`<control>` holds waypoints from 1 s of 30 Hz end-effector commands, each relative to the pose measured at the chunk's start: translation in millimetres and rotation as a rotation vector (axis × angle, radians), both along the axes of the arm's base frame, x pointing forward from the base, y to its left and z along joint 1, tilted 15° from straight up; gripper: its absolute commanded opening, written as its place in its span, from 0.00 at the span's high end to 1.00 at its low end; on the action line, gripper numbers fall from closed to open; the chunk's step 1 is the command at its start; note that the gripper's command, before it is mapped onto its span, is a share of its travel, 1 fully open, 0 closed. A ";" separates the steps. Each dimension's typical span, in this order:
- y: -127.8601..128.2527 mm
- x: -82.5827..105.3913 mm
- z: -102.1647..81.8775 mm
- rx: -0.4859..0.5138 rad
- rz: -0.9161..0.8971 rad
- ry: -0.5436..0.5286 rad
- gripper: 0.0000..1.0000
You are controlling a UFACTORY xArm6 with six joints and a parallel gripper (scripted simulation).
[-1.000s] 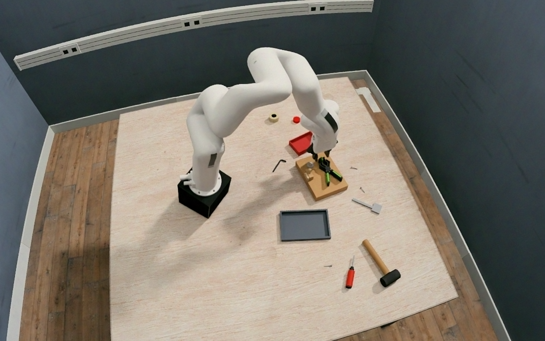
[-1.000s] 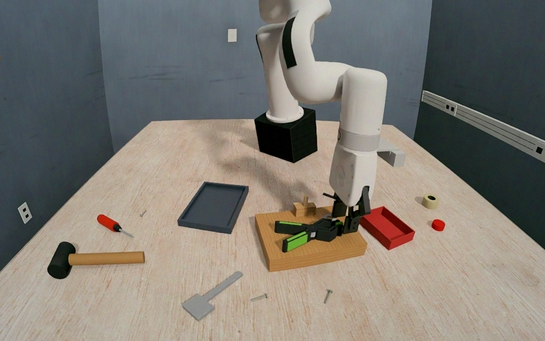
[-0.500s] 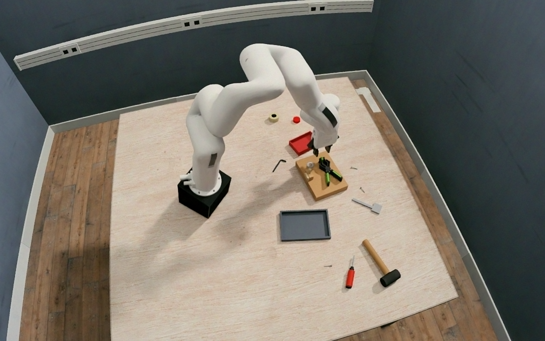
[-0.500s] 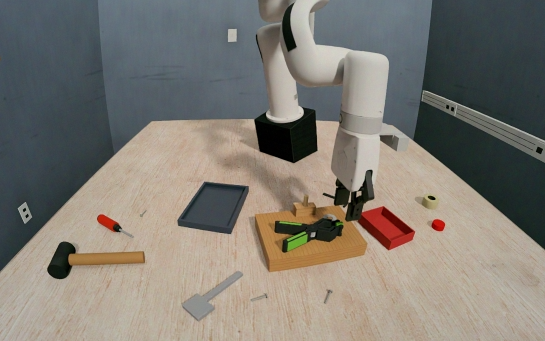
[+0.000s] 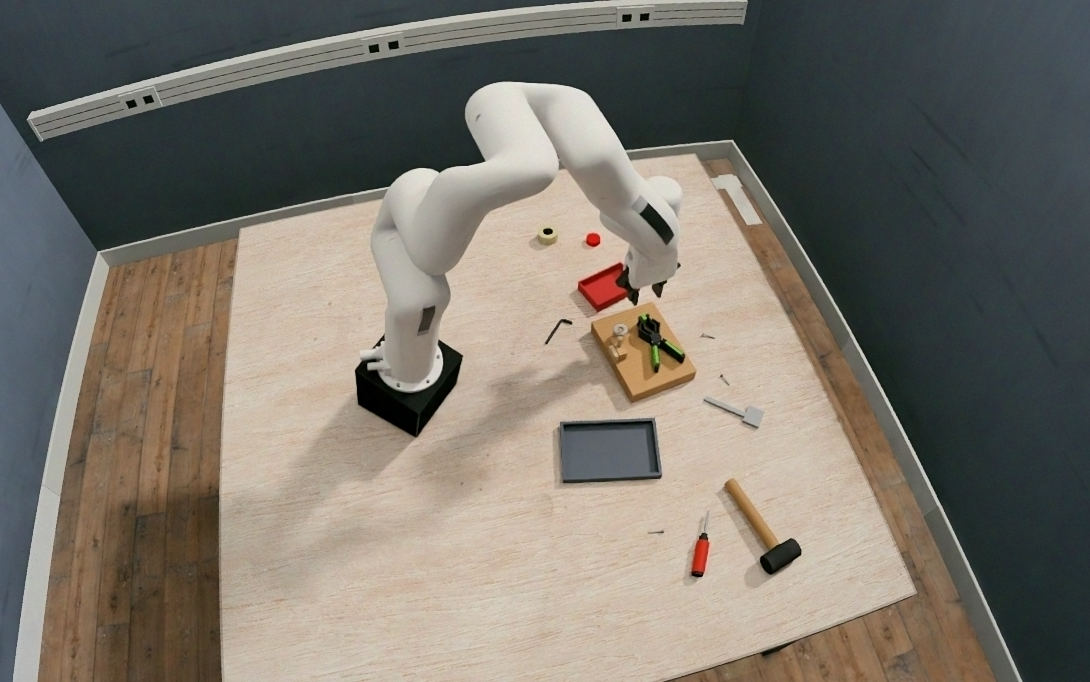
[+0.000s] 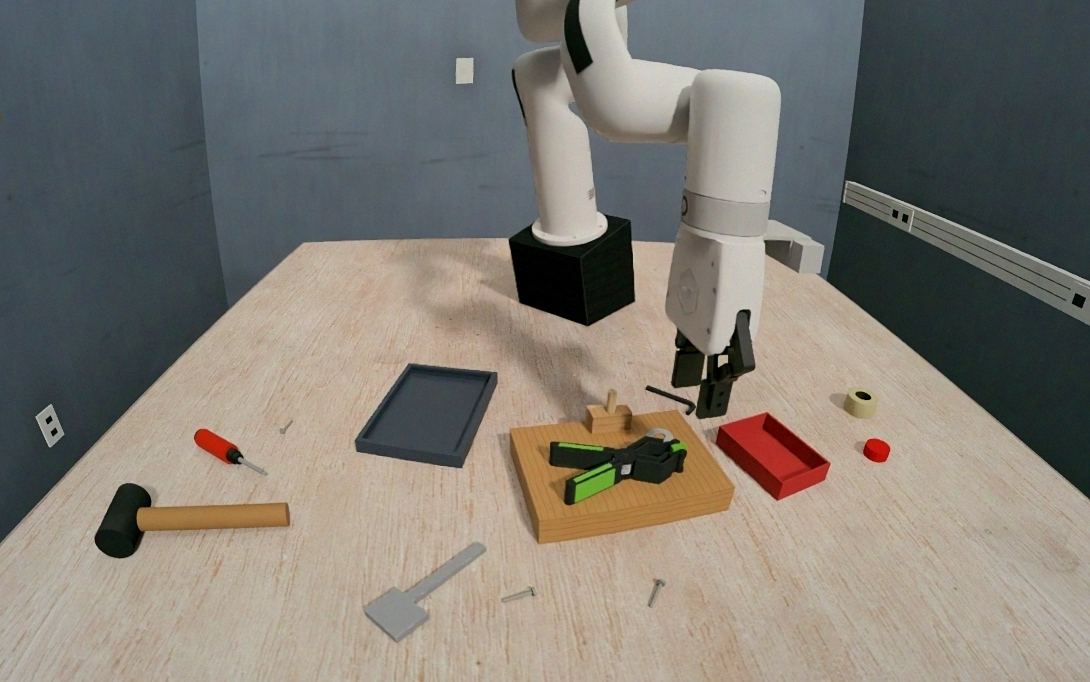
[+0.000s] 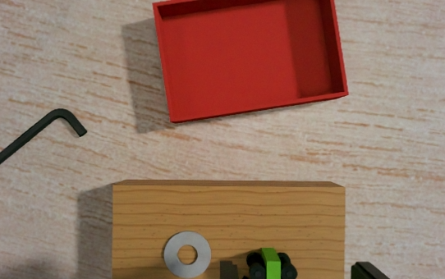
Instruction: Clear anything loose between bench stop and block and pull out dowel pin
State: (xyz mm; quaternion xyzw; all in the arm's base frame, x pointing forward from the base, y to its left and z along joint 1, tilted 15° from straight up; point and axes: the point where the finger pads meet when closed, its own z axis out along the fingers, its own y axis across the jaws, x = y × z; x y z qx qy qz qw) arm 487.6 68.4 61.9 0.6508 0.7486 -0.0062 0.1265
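Observation:
The wooden bench board [image 5: 652,384] [image 6: 626,508] [image 7: 230,209] lies mid-table. On it stands the small wooden block [image 5: 617,349] [image 6: 608,419] with its dowel pin [image 6: 611,398] upright in the hole. A grey washer [image 5: 619,329] [image 6: 659,434] [image 7: 172,255] lies flat on the board beside the block, near the jaws of the black-and-green spring clamp [image 5: 659,342] [image 6: 614,468] [image 7: 268,259]. The clamp lies loose on the board. I cannot make out the bench stop. My gripper [image 5: 647,291] [image 6: 707,390] [image 7: 297,272] is open and empty. It hangs above the board's edge towards the red tray.
A red tray [image 5: 601,287] [image 6: 771,454] [image 7: 246,61] sits just beyond the board. A black hex key [image 5: 557,328] [image 6: 671,395] [image 7: 37,129] lies beside it. A grey tray [image 5: 609,450] [image 6: 426,414], hammer [image 6: 192,517], screwdriver [image 6: 221,447], scraper [image 6: 422,591], screws, tape roll [image 6: 861,402] and red cap [image 6: 876,449] lie around.

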 end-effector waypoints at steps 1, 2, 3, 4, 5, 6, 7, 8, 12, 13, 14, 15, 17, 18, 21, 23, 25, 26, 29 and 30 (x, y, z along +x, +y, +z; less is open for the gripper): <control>1.3 0.4 6.1 0.001 0.001 -0.004 0.45; 1.4 0.3 6.7 0.001 0.001 -0.004 0.45; 1.5 0.2 7.2 0.001 0.001 -0.004 0.45; 1.5 0.1 7.6 0.001 0.001 -0.004 0.45; 1.6 0.1 7.9 0.001 0.001 -0.004 0.45; 1.6 0.0 8.1 0.001 0.001 -0.004 0.45; 1.6 0.0 8.2 0.001 0.001 -0.004 0.45; 1.7 0.0 8.3 0.001 0.001 -0.004 0.45; 1.7 0.0 8.3 0.001 0.001 -0.004 0.45; 1.7 0.0 8.3 0.001 0.001 -0.004 0.45; 1.7 0.0 8.3 0.001 0.001 -0.004 0.45; 1.7 0.0 8.3 0.001 0.001 -0.004 0.45; 1.7 0.0 8.3 0.001 0.001 -0.004 0.45; 1.7 0.0 8.3 0.001 0.001 -0.004 0.45; 1.7 0.0 8.3 0.001 0.001 -0.004 0.45; -2.0 0.8 8.7 0.001 0.000 -0.004 0.45; -19.9 4.6 10.8 0.002 0.000 -0.003 0.45; -34.1 7.2 12.4 0.002 0.000 -0.003 0.45; -81.1 12.5 17.7 0.001 0.000 -0.004 0.45; -81.1 12.5 17.7 0.001 0.000 -0.004 0.45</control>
